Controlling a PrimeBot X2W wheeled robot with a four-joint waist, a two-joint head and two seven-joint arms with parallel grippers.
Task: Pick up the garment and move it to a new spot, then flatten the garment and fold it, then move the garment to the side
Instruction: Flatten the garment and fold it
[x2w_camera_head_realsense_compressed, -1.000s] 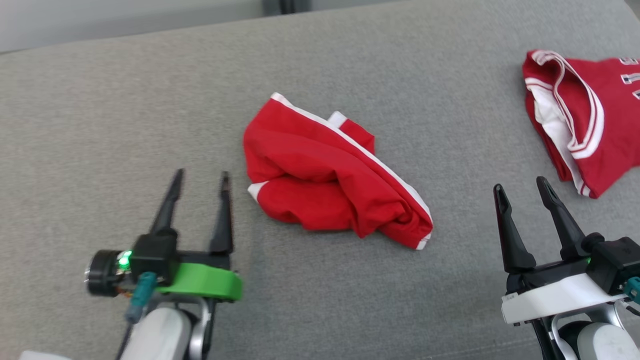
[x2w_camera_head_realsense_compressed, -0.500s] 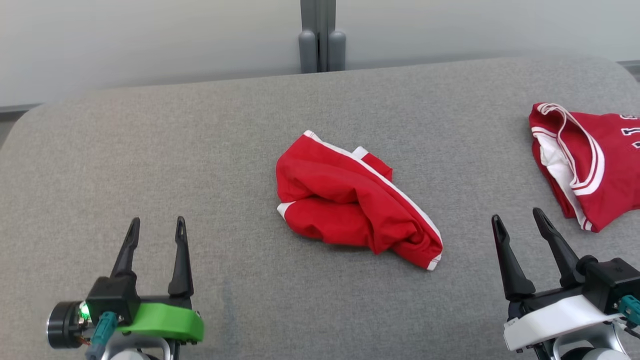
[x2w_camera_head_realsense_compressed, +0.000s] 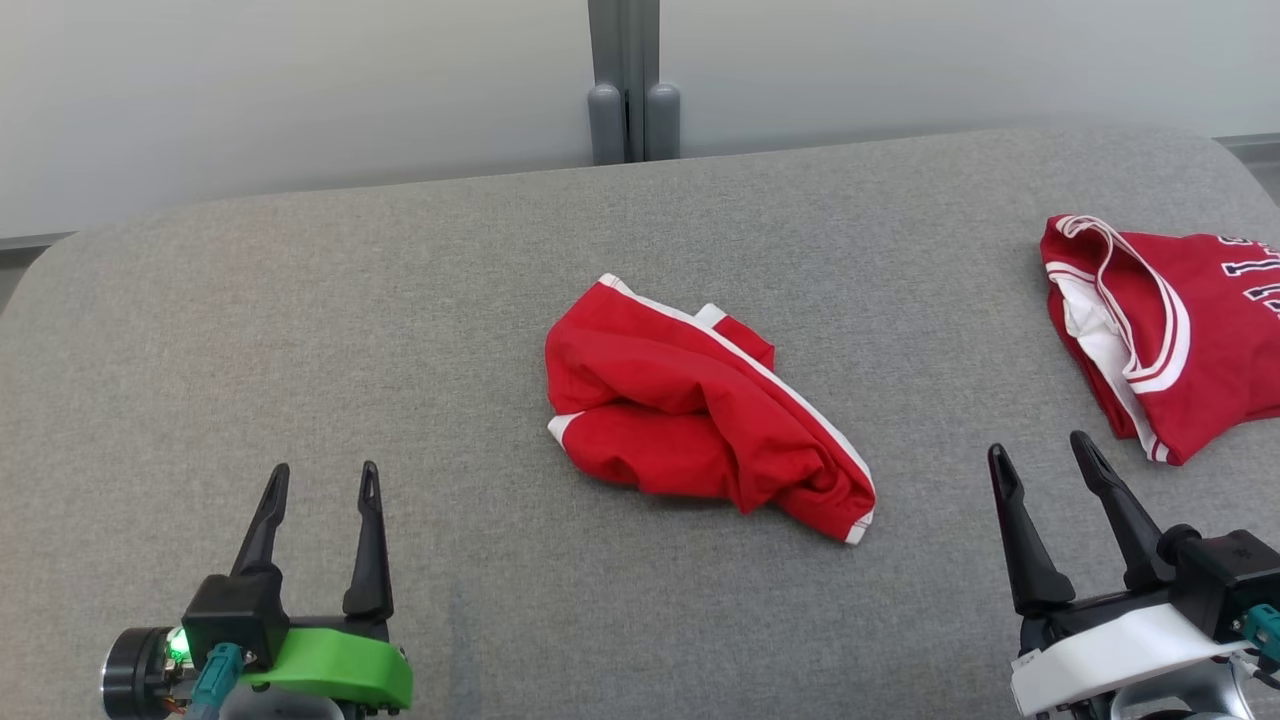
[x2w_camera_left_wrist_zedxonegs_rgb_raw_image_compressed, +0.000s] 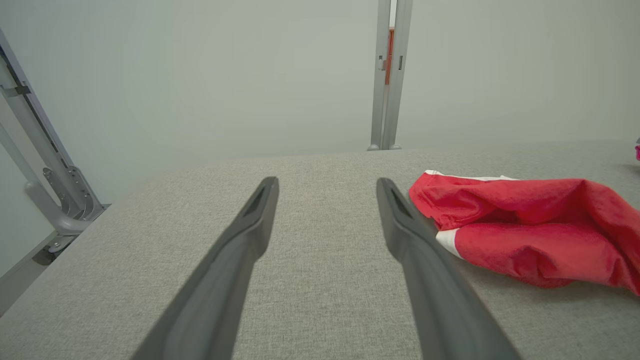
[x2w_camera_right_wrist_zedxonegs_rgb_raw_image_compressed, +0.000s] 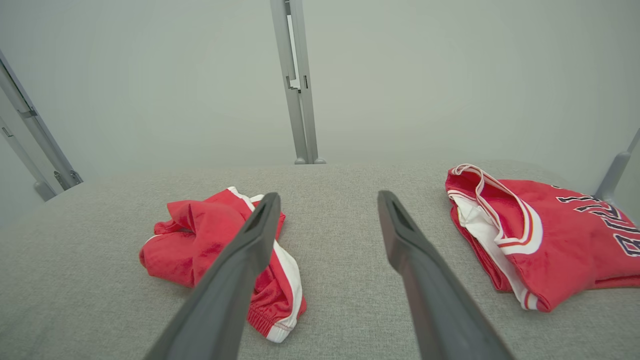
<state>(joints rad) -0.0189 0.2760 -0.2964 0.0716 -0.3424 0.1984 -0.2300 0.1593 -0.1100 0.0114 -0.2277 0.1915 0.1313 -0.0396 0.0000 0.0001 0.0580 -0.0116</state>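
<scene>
The garment (x2w_camera_head_realsense_compressed: 700, 420), red cloth with white trim, lies crumpled in a heap at the middle of the grey padded surface (x2w_camera_head_realsense_compressed: 400, 300). My left gripper (x2w_camera_head_realsense_compressed: 325, 470) stands open at the lower left, well short of the heap and holding nothing. In the left wrist view the garment (x2w_camera_left_wrist_zedxonegs_rgb_raw_image_compressed: 525, 235) lies just right of the left gripper (x2w_camera_left_wrist_zedxonegs_rgb_raw_image_compressed: 327, 181). At the lower right my right gripper (x2w_camera_head_realsense_compressed: 1040, 446) is open and empty. Its own view shows the garment (x2w_camera_right_wrist_zedxonegs_rgb_raw_image_compressed: 200, 240) to the left, partly behind one finger of the right gripper (x2w_camera_right_wrist_zedxonegs_rgb_raw_image_compressed: 329, 195).
A folded red jersey (x2w_camera_head_realsense_compressed: 1190, 340) with white bands and dark lettering lies at the surface's right edge, just beyond my right gripper; it also shows as the jersey (x2w_camera_right_wrist_zedxonegs_rgb_raw_image_compressed: 550, 240) in the right wrist view. A pale wall with a grey post (x2w_camera_head_realsense_compressed: 625, 80) stands behind the rounded far edge.
The head camera has tilted up, so the wall and far edge now show. My left gripper has drawn back toward me, away from the garment. The garment itself has not moved.
</scene>
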